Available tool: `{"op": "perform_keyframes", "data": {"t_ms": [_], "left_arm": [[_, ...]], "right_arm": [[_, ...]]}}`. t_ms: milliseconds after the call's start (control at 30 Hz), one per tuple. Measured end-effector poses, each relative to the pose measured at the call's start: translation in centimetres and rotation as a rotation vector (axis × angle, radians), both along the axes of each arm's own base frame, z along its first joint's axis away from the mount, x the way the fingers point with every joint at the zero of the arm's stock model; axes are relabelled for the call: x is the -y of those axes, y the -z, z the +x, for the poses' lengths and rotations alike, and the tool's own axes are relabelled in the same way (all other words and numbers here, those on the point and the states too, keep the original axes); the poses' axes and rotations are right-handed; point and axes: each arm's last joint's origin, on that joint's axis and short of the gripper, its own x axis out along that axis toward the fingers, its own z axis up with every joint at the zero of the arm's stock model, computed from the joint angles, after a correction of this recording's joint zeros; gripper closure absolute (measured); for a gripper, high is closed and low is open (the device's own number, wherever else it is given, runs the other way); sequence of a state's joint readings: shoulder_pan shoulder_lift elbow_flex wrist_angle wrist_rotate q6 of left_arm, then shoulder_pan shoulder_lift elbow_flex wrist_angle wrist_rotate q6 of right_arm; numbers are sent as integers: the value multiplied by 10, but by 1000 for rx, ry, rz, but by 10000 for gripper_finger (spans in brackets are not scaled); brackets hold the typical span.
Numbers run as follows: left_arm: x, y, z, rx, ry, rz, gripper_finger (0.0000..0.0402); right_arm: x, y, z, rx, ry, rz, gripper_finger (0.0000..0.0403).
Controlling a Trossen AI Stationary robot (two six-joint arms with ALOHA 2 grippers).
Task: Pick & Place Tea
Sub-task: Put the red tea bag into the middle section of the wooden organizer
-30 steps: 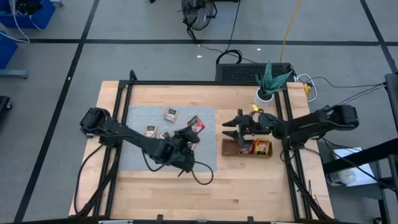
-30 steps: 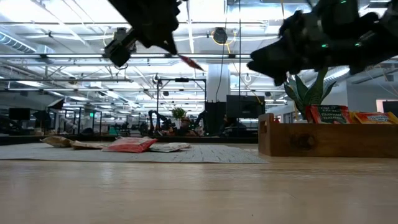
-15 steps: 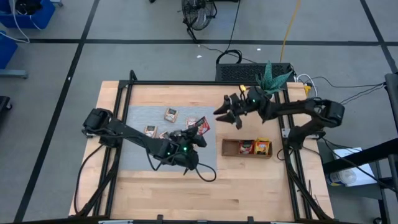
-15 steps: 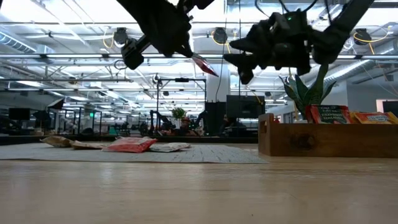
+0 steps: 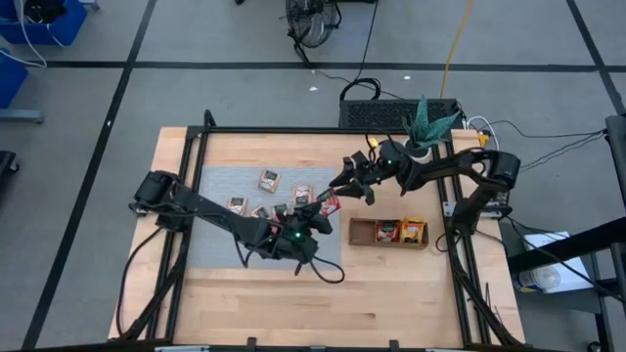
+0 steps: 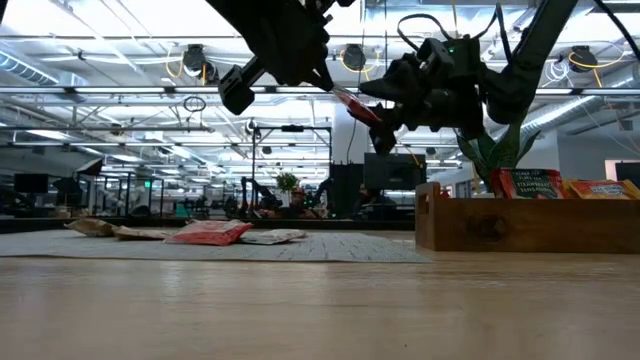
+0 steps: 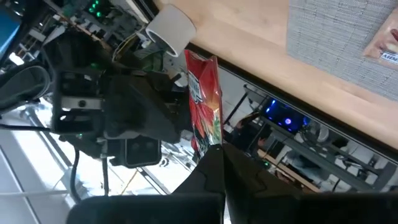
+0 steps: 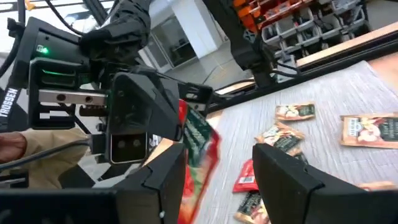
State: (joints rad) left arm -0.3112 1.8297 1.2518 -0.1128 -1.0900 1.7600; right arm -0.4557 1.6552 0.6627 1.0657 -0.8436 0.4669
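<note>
My left gripper (image 5: 315,210) is shut on a red tea sachet (image 7: 205,99), held in the air over the grey mat's (image 5: 220,244) right edge. My right gripper (image 8: 217,168) is open and comes at it level from the table's right. Its fingers stand on either side of the sachet's free end (image 8: 198,140). In the low view the sachet (image 6: 355,103) hangs between the two grippers. More sachets (image 5: 269,180) (image 5: 236,204) lie flat on the mat. The wooden tray (image 5: 364,235) holds a red sachet (image 5: 388,232) and a yellow one (image 5: 414,231). My left gripper pinches the red sachet by one edge (image 7: 210,140) between its two fingers. The fingers slant toward the table's right, a little downward. The sachet sticks out past the fingertips, lifted clear of the mat. My right gripper: I cannot tell whether a finger (image 8: 168,177) touches the sachet.
A plant in a white pot (image 5: 416,147) stands at the far right, just behind my right arm. A black frame (image 5: 293,130) runs around the table top. Bare wood lies along the near edge (image 5: 323,303).
My right gripper has swung from above the tray toward the far edge, then leftward to the held sachet, turning as it went. My left gripper has carried the sachet a little toward the table's right and rolled its wrist, so the sachet now points at my right gripper.
</note>
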Motion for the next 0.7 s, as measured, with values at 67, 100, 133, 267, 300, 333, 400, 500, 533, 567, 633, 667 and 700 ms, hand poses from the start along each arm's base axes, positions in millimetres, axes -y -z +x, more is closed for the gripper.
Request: {"op": "perform_keyframes", "data": {"t_ms": [67,100,133,267,300,333,400,500,533,567,633,667,700], "left_arm": [[-2,0,1,5,-4,-3,401],[-4,0,1,5,-7,-3,401],[-4,0,1,5,-6,-6,401],[-6,0,2,3,-3,-13,401],[-6,0,2,3,-1,-14,401],[-6,0,2,2,-1,-15,401],[-7,0,2,5,-2,-19,401],[-8,0,3,7,-3,-23,401],[-8,0,3,6,-3,-24,401],[-8,0,3,6,-2,-26,401],[-8,0,3,9,6,-36,401],[-7,0,3,8,9,-39,401],[-7,0,3,9,10,-40,401]], "right_arm": [[-2,0,1,5,-16,8,231],[-3,-1,1,9,-23,6,232],[-4,-2,2,15,-27,3,232],[-5,-3,2,28,-40,0,233],[-6,-4,2,30,-42,-1,234],[-6,-4,2,29,-43,-1,237],[-7,-3,3,27,-48,-1,244],[-10,-3,4,34,-57,-15,262],[-10,-3,4,36,-58,-21,270],[-11,-3,4,38,-62,-24,278],[-13,-3,5,43,-64,-35,295],[-13,-3,5,47,-66,-44,304],[-13,-3,5,51,-66,-54,314]]}}
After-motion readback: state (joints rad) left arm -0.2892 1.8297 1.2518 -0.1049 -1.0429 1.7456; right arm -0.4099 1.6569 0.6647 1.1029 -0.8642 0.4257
